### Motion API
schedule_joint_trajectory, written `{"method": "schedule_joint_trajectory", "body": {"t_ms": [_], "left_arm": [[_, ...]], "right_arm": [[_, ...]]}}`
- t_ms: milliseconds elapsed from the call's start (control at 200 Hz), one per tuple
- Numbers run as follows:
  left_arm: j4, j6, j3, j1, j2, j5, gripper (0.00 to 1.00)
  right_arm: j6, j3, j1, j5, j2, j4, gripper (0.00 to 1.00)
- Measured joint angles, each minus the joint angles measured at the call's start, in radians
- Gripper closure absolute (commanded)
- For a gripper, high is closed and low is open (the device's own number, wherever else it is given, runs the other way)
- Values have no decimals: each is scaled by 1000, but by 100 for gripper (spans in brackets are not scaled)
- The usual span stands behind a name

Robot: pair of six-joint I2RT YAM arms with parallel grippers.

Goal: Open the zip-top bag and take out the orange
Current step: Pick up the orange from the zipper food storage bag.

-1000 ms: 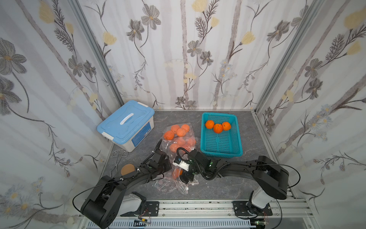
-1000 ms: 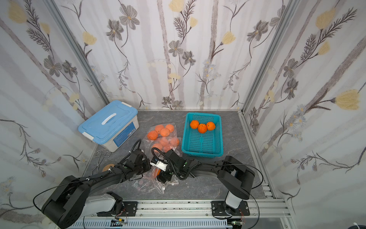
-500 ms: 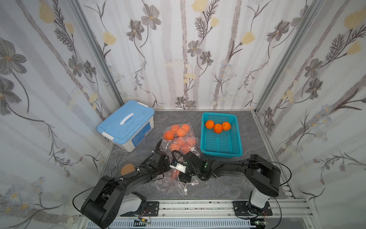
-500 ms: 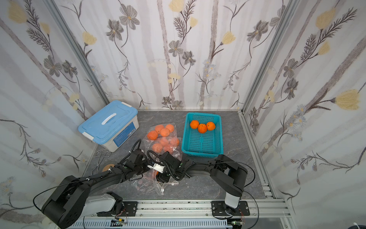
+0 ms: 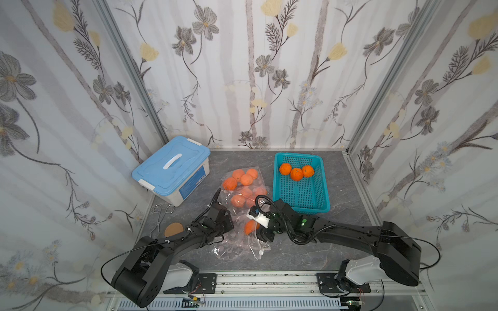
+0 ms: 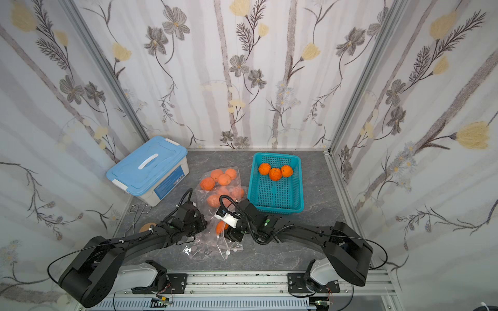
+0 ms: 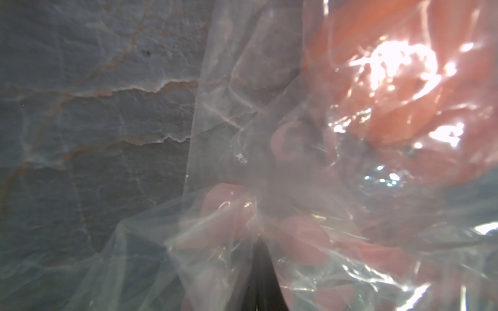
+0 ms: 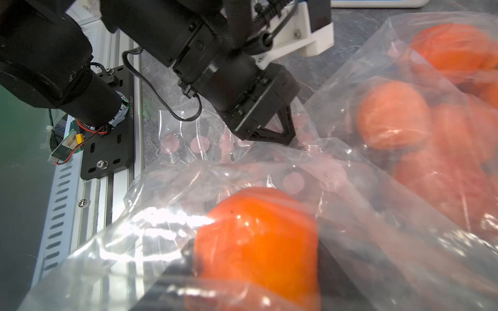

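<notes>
The cell is being viewed from high over the arm bases in both top views, tilted down toward the back wall; the table [image 5: 350, 215], bag [image 5: 239, 188], basket [image 6: 277, 196] and box [image 6: 145, 167] are being shared by them. The bag is being filmed at very close range from the left wrist. From the right wrist, the orange [image 8: 256, 242] and left gripper [image 8: 293, 141] are being faced closely, with the rail [image 8: 64, 194] behind.

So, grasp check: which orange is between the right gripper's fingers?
The orange at the zip-top bag's near end, flanked by the right gripper; the others cluster at its far end or sit in the teal basket.
</notes>
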Motion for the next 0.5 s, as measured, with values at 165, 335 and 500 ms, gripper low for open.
{"method": "schedule_joint_trajectory", "body": {"t_ms": [165, 335, 500], "left_arm": [[1, 0, 0, 0, 0, 0, 100], [-8, 0, 0, 0, -6, -1, 100], [-8, 0, 6, 0, 2, 0, 100]], "right_arm": [[40, -23, -40, 8, -106, -21, 48], [132, -71, -125, 97, -259, -45, 47], [227, -83, -262, 180, -383, -76, 47]]}}
